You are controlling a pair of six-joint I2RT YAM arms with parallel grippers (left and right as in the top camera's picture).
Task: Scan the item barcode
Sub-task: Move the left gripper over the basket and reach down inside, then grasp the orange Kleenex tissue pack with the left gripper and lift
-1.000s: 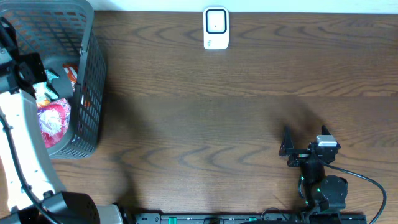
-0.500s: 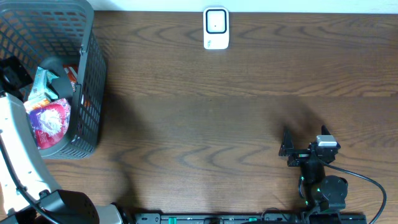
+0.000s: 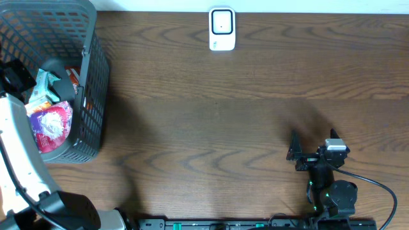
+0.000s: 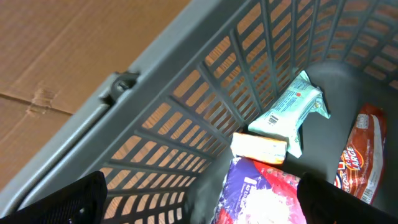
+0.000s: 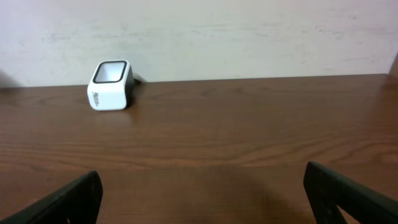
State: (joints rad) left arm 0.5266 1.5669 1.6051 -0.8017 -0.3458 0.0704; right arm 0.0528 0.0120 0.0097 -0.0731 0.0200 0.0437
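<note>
overhead. left tool hangs over the grey basket at the table's far left corner, jaws wide. the items lie inside the basket under and beside it: a mint-green packet right below the tool, a purple bag nearer you, a red packet against the right wall. the white left arm rises from the near edge and bends over the basket rim. the white scanner stands at the far edge, centre, well apart from the basket. right tool sits low at the near right, jaws wide, its black cable looping beside the base. bare wood runs between it and the scanner.

left wrist. you look down along the slatted basket wall. the left tool is spread wide, one finger in each lower corner. the mint-green packet lies tilted on the basket floor, barcode label up, above the gap and untouched. a small orange bar lies across its lower end. the purple bag sits between the fingers; you cannot tell whether they touch it. the red packet lies at the right. brown cardboard shows outside the basket.

right wrist. right tool spread wide, level with the table. the scanner stands far off to the left by the pale wall, window tilted up.
</note>
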